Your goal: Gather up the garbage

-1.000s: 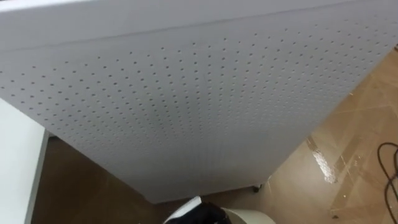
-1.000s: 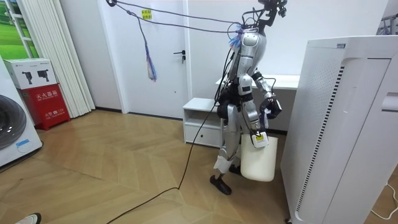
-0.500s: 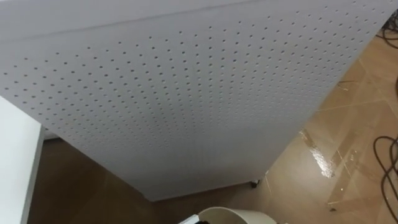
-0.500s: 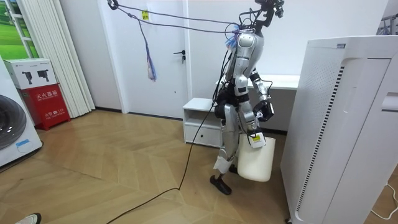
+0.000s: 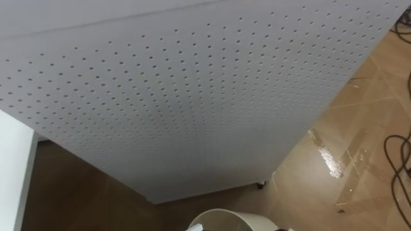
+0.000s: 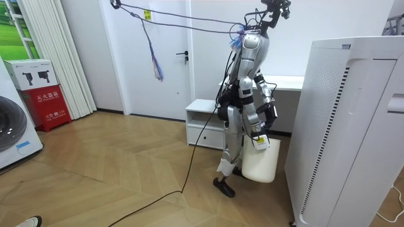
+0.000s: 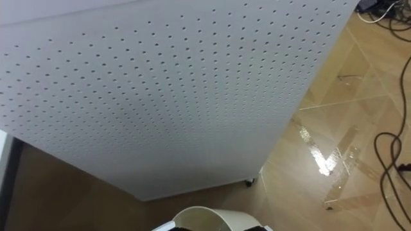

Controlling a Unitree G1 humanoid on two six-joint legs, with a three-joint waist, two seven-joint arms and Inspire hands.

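A white waste bin (image 6: 259, 164) hangs or stands right in front of me, between my legs and a tall white cabinet. Its round rim (image 5: 226, 215) shows at the bottom edge of the eye views (image 7: 207, 213). In the room view my right hand (image 6: 258, 135) is at the bin's upper edge on the side facing the camera, and its grip is too small to read. My left hand (image 6: 271, 116) is held higher, in front of my waist above the bin. No piece of garbage is visible.
The tall white perforated cabinet (image 5: 192, 96) on castors stands close ahead. A white desk (image 6: 287, 82) and a low white shelf unit (image 6: 205, 120) stand behind me. Dark cables (image 5: 398, 167) lie on the wooden floor at the right.
The head camera has tipped, so more of the floor shows. The dark hand at the lower edge has slipped out below. In the room view my left hand has lowered, arms nearer my body.
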